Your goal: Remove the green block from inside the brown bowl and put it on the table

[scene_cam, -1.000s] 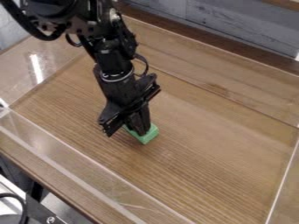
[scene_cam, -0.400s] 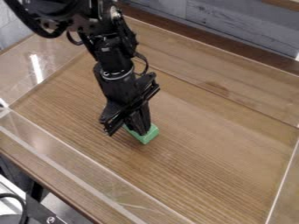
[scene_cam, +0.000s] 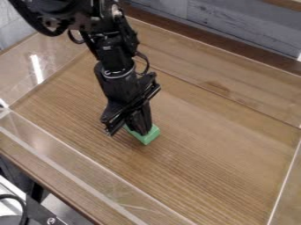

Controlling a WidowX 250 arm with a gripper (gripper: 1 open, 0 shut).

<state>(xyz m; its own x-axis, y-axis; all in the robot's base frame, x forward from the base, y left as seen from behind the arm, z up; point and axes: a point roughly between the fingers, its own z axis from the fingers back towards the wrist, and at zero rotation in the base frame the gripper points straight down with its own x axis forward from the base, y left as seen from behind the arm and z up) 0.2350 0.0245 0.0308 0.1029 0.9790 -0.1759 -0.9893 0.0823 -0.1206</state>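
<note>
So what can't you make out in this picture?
Camera view:
- Part of the green block, hidden behind the pincer; whether it is gripped is unclear.
- Whether the block touches the table: too small to tell.
- The arm, its upper part cut off by the top edge.

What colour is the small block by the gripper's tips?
The block is plain bright green, clearest in the camera view.

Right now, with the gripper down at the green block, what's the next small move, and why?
Probably open the gripper and let go. It is shut on the green block, which looks to be sitting on the table with no bowl in view, so only the release seems left.
</note>
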